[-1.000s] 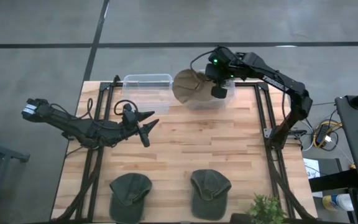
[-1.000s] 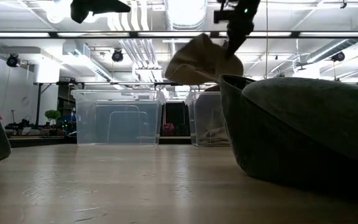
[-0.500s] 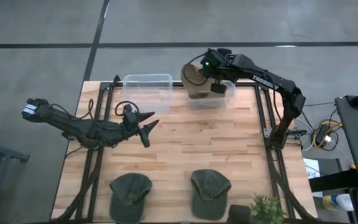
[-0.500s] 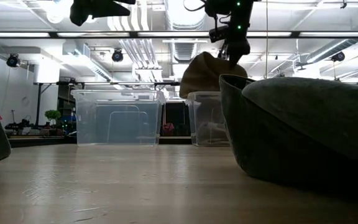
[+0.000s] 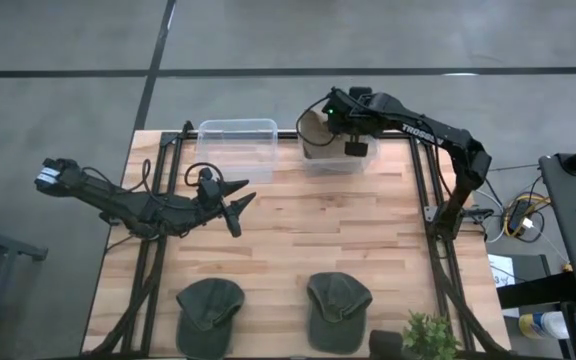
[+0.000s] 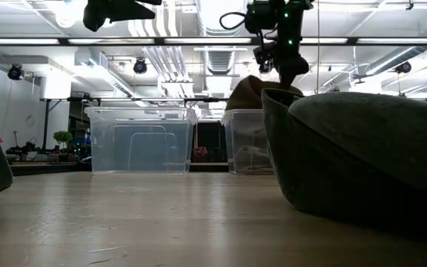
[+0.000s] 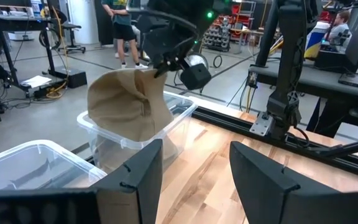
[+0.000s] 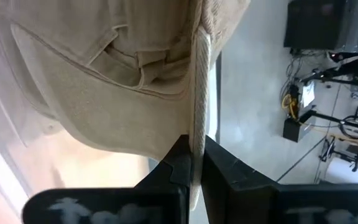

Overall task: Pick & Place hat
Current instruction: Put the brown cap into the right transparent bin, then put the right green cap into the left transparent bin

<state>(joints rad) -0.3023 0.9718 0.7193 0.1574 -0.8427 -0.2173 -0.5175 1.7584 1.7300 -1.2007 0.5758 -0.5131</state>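
The wooden table [image 5: 298,235] is seen from above with two clear plastic bins at its far edge: an empty-looking left bin [image 5: 236,140] and a right bin [image 5: 338,155] under the working arm. On the near side of the table two dark green caps are still lying, one to the left [image 5: 209,308] and one to the right [image 5: 337,308]; in the low view the right one fills the foreground.

The tan hat [image 5: 314,128] is held in the air over the right bin, near its far left corner. It is pinched by the right gripper [image 5: 340,122], whose fingers are closed tight on a fold of the fabric, as is shown in the right wrist view, where the cloth is clamped edge-on between them. In the left wrist view the tan hat [image 7: 129,106] is seen hanging with its lower part at or just inside the bin's rim.

The pick is judged done and the place nearly so: lowering and release are what is left for this hat, and the two green caps are untouched.

The left gripper [image 5: 236,212] is parked above the table's left middle, its fingers spread apart and holding nothing.
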